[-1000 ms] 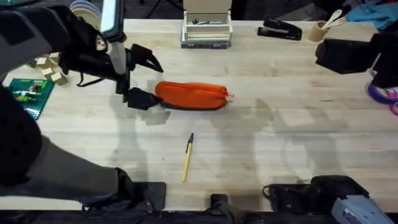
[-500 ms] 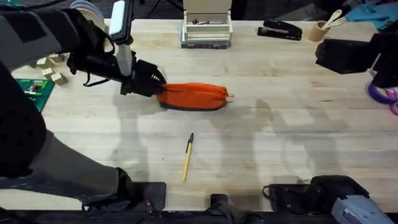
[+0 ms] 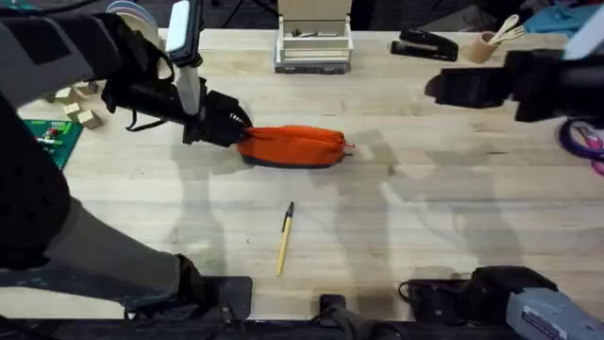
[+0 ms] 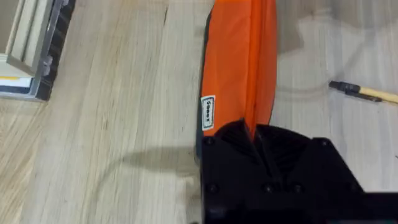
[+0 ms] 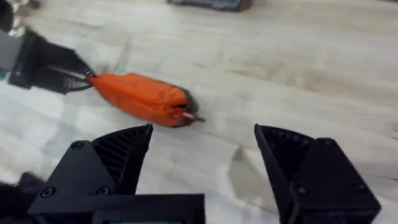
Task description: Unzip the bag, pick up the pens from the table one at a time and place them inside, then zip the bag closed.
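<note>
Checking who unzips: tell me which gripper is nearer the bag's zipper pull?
Right. The right gripper hangs open above the table short of the pull; the left gripper is clamped on the bag's opposite end.

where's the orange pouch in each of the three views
Overhead: the elongated orange fabric pouch lies mid-table, its left end pinched by the left tool.
Left wrist: the pouch stretches away from the shut fingers.
Right wrist: the pouch lies beyond the open right tool.
Shared landmark: the small zipper pull at the pouch's free end, seen overhead and by the right wrist.
</note>
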Tool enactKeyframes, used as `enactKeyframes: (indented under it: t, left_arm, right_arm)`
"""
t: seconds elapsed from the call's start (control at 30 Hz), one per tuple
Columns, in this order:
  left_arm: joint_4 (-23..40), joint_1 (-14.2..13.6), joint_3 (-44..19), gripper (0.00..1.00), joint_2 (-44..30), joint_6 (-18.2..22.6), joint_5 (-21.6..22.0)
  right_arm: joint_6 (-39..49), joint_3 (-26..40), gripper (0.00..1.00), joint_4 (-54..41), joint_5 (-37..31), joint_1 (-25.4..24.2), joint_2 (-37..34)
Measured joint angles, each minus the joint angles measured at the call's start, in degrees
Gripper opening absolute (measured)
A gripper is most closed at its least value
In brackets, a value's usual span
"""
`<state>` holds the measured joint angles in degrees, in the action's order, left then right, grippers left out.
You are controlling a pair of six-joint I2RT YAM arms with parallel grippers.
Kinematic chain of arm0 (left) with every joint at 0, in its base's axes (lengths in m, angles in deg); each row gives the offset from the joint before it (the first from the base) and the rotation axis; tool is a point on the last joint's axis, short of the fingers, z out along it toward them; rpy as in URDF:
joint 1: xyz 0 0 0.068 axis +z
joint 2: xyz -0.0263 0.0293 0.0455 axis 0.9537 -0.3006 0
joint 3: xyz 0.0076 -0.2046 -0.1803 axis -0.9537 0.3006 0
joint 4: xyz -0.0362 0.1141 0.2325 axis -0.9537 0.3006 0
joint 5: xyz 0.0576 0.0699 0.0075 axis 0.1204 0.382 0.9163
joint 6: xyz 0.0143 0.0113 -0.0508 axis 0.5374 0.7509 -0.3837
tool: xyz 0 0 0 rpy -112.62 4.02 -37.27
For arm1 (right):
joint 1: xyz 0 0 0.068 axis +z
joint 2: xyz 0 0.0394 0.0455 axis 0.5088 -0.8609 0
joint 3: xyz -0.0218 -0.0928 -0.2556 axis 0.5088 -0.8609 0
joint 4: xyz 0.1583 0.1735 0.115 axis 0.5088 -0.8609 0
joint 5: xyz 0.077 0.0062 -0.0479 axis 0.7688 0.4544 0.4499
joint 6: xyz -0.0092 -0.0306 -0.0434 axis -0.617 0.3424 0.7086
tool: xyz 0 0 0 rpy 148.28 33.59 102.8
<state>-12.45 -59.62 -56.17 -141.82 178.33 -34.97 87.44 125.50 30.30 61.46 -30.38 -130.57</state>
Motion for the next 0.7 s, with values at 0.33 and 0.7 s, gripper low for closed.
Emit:
enactKeyframes:
  t: [0.33, 0.7]
  left_arm:
    - [0.0, 0.0, 0.0, 0.044, 0.0, 0.0, 0.0]
    - [0.0, 0.0, 0.0, 0.043, 0.0, 0.0, 0.0]
  right_arm:
    - [-0.1, 0.0, 0.998, -0.9, 14.4, 0.0, -20.2]
    - [1.3, -9.5, 0.997, 8.8, 23.0, -3.2, -26.0]
